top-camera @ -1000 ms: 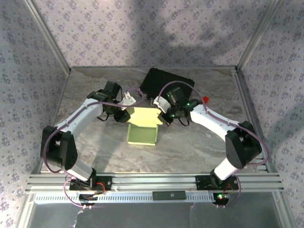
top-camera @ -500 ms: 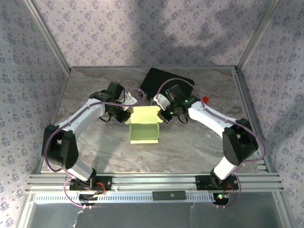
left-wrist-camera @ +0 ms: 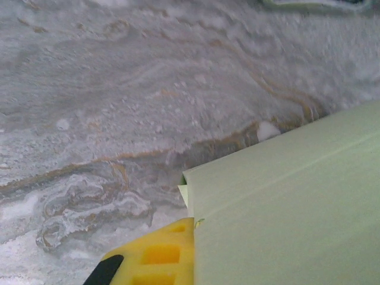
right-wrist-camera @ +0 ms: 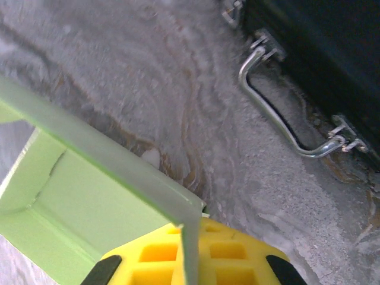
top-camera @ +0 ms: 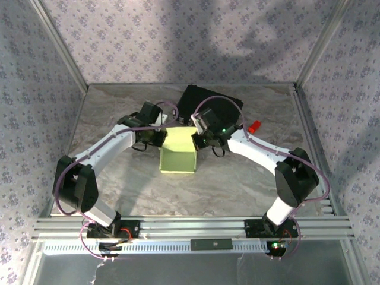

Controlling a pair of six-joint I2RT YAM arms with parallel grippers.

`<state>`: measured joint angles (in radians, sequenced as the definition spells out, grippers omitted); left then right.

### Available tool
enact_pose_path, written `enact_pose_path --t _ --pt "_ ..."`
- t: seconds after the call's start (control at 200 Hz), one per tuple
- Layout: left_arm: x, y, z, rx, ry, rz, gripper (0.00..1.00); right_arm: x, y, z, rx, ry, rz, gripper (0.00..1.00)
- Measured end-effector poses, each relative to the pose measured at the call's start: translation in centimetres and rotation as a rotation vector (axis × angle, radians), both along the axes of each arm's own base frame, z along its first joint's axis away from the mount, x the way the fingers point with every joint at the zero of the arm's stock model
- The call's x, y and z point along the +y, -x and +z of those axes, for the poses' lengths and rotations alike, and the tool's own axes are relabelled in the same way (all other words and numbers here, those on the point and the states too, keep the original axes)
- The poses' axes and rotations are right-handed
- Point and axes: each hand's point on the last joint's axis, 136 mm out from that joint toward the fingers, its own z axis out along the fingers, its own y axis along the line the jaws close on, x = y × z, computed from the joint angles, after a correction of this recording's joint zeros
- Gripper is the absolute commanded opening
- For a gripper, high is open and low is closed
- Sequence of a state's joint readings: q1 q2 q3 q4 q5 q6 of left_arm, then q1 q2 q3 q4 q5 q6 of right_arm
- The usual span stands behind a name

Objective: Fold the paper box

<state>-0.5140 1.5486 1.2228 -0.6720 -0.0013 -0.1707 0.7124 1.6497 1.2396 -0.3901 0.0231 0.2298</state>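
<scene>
Between my right gripper's (right-wrist-camera: 190, 244) yellow pads (right-wrist-camera: 233, 256) a wall of the paper box (right-wrist-camera: 77, 205) is pinched. My left gripper (top-camera: 160, 136) clamps the opposite wall. The box stands mid-table (top-camera: 119, 181), just before a black case (top-camera: 208, 102).

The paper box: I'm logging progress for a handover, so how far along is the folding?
Done: the paper box stands as a shallow open tray, walls up. In hand: the left gripper and right gripper are each shut on its far wall, at opposite corners. Left, probably: tucking whatever flaps remain at that far end, then letting go.
</scene>
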Motion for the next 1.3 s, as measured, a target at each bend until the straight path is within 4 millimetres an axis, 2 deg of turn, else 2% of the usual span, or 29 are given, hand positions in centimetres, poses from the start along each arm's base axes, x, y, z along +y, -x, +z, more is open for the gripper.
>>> enact_pose_path --t 0.24,0.4,0.655,0.999,1.299 --pt "-0.7 -0.8 0.4 -0.082 0.087 0.12 0.0 0.2 -2.1 1.5 -0.085 -0.066 -0.18 0.0" --pt "-0.2 -1.1 -0.1 -0.123 0.1 0.171 0.0 1.0 -2.9 1.2 -0.145 -0.071 -0.222 0.0" --pt "0.3 -0.3 -1.3 -0.227 0.148 0.217 0.02 1.7 -2.1 -0.8 -0.197 -0.109 -0.21 0.0" --pt "-0.3 1.5 -1.9 -0.37 0.18 0.247 0.03 1.5 -1.2 -1.2 -0.261 -0.182 -0.205 0.0" --pt "0.1 2.8 -2.5 -0.45 0.2 0.264 0.09 1.7 0.7 -2.1 -0.327 -0.203 -0.204 0.0"
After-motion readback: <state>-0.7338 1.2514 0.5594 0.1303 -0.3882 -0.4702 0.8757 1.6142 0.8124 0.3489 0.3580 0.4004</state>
